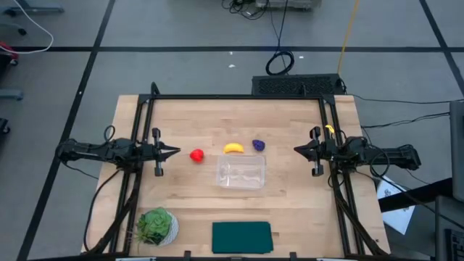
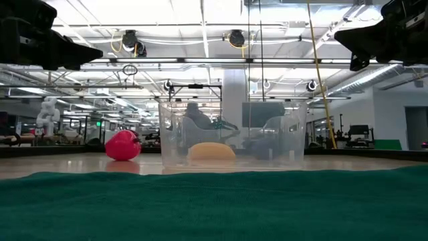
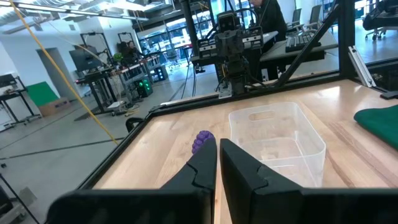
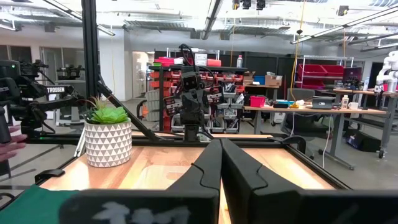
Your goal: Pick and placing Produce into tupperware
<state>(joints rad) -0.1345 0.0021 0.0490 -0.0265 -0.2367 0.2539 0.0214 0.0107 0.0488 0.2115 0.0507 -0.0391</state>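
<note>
Green mat (image 2: pixel 214 201) up close in my low view, clear tupperware (image 1: pixel 241 173) mid-worktop (image 1: pixel 290 196) behind it.

I hold the left hand (image 1: pixel 174 151) and right hand (image 1: pixel 298 150) at opposite edges, both pinched shut and empty, well apart from the produce. The round red fruit (image 1: pixel 196 155), curved yellow banana (image 1: pixel 233 148) and knobbly purple grape cluster (image 1: pixel 258 145) lie in a row between them, beside the empty tupperware. A potted plant (image 1: pixel 156 226) stands at a corner.

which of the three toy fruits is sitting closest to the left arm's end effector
The red round fruit. It lies just off the left end effector, while the yellow banana and purple grape cluster lie farther toward the right arm.
</note>
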